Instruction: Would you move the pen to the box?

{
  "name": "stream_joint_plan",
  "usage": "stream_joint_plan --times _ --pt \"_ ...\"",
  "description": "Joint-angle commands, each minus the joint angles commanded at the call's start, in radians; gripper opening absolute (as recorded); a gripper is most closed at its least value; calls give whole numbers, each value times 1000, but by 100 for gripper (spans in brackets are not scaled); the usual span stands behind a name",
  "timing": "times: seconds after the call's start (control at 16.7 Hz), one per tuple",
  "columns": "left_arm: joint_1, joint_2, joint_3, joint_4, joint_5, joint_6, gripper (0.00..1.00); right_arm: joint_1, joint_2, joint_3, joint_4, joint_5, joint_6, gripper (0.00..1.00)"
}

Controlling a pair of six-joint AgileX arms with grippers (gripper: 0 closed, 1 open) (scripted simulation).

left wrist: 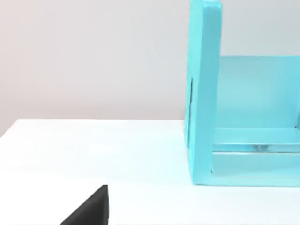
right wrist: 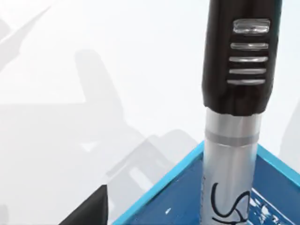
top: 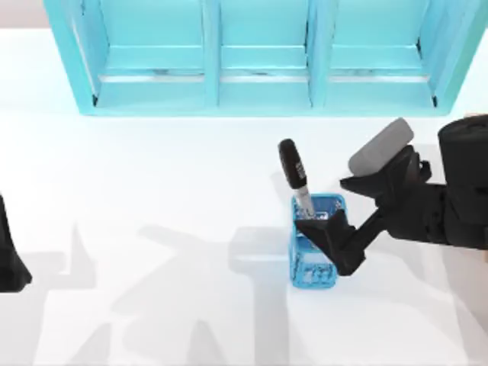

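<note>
White table (top: 152, 191) from above carried one turquoise shelf unit (top: 259, 53) and one blue mesh cup (top: 314, 244) holding one pen (top: 295, 174), cap up; the right gripper (top: 329, 238) sat beside the cup, fingers seemingly apart, and the left gripper (top: 11, 263) was parked at the table's left edge, fingers impossible to judge. Left wrist view gave the shelf's end wall and bare table. Right wrist view showed the pen close up, which I judged light, stiff and slick, best pinched on its silver barrel just under the cap.

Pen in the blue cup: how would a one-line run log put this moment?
pen: standing in blue mesh cup | right pincer: at cup | left arm: parked, table's left edge | box: not reached
</note>
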Motion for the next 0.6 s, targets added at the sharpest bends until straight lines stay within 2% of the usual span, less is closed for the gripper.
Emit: stream_joint_plan --times 0.3,0.6 --pt "0 0 0 0 0 0 100 73 222 71 166 63 48 100" --pt "0 0 0 0 0 0 100 81 241 77 182 70 53 100"
